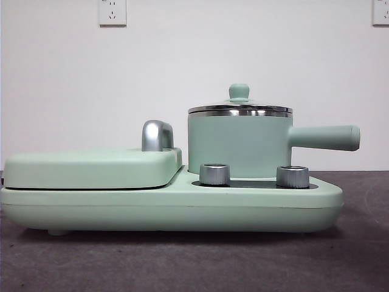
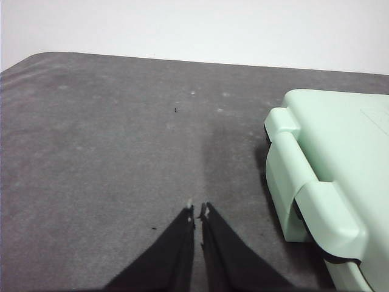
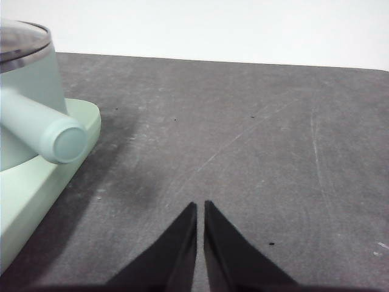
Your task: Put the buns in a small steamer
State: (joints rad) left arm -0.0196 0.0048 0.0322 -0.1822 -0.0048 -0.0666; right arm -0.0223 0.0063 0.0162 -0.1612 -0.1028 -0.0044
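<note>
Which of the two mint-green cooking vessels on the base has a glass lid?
The mint-green cylindrical steamer pot with the long straight side handle: a green-knobbed glass lid sits in its steel rim. The flat mint-green griddle has a solid lid and chrome handle.

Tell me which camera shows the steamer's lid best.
Front view: the glass lid with its green knob sits closed on the small steamer. The right wrist view catches only its edge; the left wrist view misses it.
</note>
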